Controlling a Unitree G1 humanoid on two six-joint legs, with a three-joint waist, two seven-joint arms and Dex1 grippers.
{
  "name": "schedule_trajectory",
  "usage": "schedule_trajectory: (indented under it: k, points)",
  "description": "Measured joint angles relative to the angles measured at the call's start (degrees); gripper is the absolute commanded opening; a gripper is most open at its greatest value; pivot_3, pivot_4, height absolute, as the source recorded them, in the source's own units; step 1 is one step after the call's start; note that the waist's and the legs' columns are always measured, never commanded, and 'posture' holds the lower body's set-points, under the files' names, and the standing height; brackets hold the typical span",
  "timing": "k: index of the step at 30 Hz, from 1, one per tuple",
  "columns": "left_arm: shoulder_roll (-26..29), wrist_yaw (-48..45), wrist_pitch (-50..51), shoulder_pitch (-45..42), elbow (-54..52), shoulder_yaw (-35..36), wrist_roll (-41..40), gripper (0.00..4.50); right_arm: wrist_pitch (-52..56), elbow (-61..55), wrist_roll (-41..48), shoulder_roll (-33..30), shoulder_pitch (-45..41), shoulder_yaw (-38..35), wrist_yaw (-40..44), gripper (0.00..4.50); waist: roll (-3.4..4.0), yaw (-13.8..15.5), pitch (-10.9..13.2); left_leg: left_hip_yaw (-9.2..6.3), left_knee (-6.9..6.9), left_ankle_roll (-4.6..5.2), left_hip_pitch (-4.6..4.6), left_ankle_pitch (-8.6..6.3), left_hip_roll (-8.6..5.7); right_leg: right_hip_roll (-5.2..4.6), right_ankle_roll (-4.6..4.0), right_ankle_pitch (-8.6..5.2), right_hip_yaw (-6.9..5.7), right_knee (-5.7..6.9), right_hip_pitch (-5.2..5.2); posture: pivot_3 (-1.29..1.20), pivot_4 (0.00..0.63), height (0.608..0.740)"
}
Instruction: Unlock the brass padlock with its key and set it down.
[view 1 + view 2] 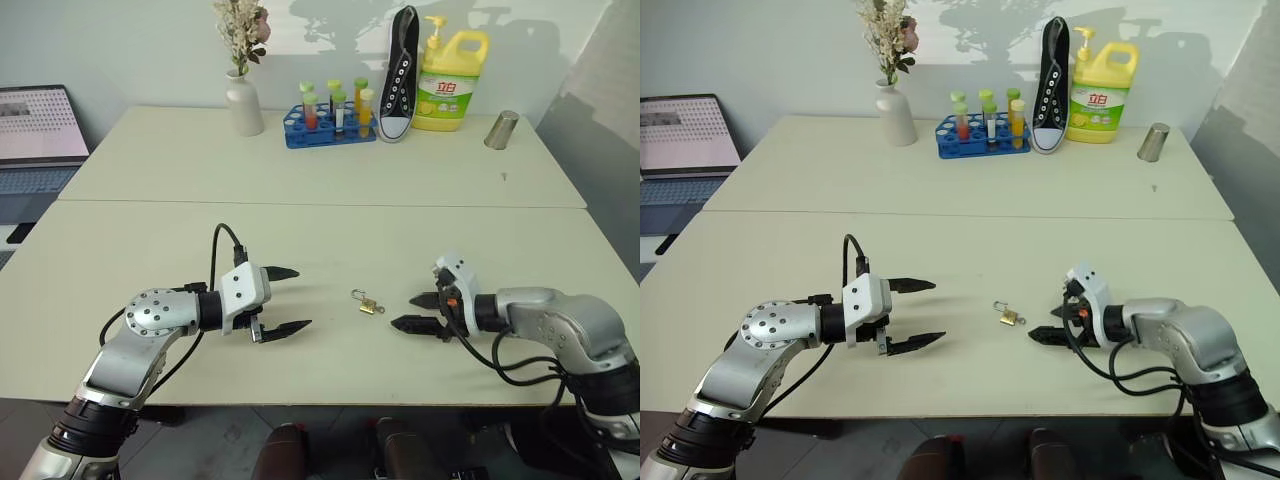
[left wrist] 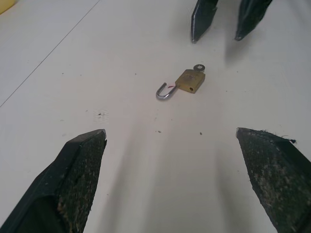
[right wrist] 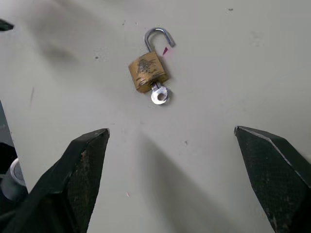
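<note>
Brass padlock (image 3: 148, 72) lying flat on the worktop (image 1: 330, 230), shackle swung open, the key (image 3: 159, 93) seated in its base — between the left gripper (image 1: 288, 298) and right gripper (image 1: 415, 311), touching neither; both sets of jaws spread wide.

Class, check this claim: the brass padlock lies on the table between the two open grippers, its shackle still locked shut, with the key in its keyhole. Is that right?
Not quite: the shackle is open, swung free of the body. The right wrist view shows it. The brass padlock does lie on the table between the open left gripper and right gripper, with the key in it.
</note>
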Motion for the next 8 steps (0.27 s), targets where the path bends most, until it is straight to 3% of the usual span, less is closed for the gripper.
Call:
schedule_trajectory:
  k: [4, 8]
  points:
    - [1.4, -3.0, 1.9, -0.5, -1.0, 0.1, -1.4, 4.50, -8.9, -9.8, -1.1, -4.1, 7.4, -5.0, 2.8, 4.40, 0.01, 0.0, 0.0, -0.04, -0.05, -0.01, 0.02, 0.00, 0.06, 0.13, -0.02, -0.02, -0.03, 0.00, 0.00, 0.00, 0.150, 0.740]
    - [1.5, -5.2, 2.4, -0.7, -0.9, 0.2, -2.0, 4.50, -11.8, -14.1, -0.9, -4.2, 11.4, -9.2, 2.7, 4.40, 0.01, 0.0, 0.0, 0.05, 0.00, -0.01, 0.05, 0.00, 0.03, 0.14, -0.02, -0.01, 0.03, 0.01, 0.02, 0.00, 0.150, 0.740]
